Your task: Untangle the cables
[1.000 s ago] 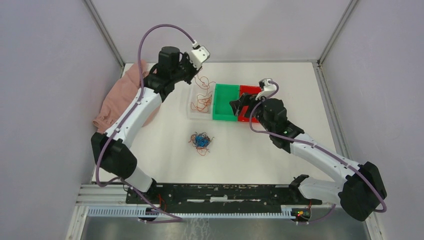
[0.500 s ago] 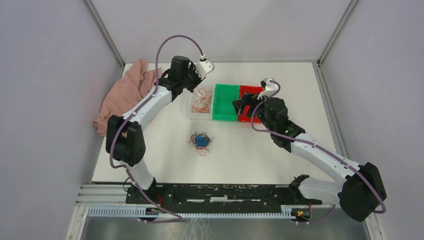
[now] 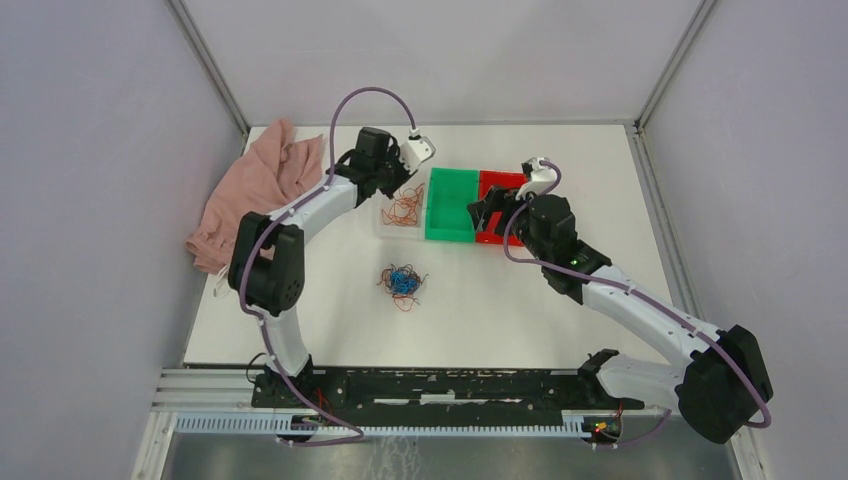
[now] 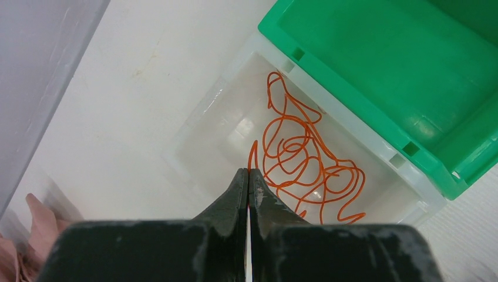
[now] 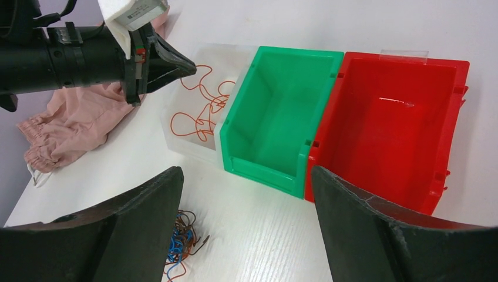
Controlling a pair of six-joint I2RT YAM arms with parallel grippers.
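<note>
A tangle of blue, brown and orange-red cables (image 3: 403,282) lies on the white table; the right wrist view shows this tangle (image 5: 179,241) beside its left finger. A loose orange cable (image 4: 299,153) lies coiled in a clear tray (image 4: 194,117). One end of it rises into my left gripper (image 4: 248,173), which is shut on it well above the tray floor. In the top view the left gripper (image 3: 388,182) sits over the tray's far end. My right gripper (image 5: 245,171) hangs open and holds nothing, above the bins.
A green bin (image 3: 450,205) and a red bin (image 3: 497,185) stand side by side right of the clear tray (image 3: 385,225); both look empty in the right wrist view. A pink cloth (image 3: 255,185) lies at the table's far left. Grey walls enclose the table.
My left arm has moved down, lowering the hanging orange cable into the clear tray. The right gripper has shifted slightly and stays open.
</note>
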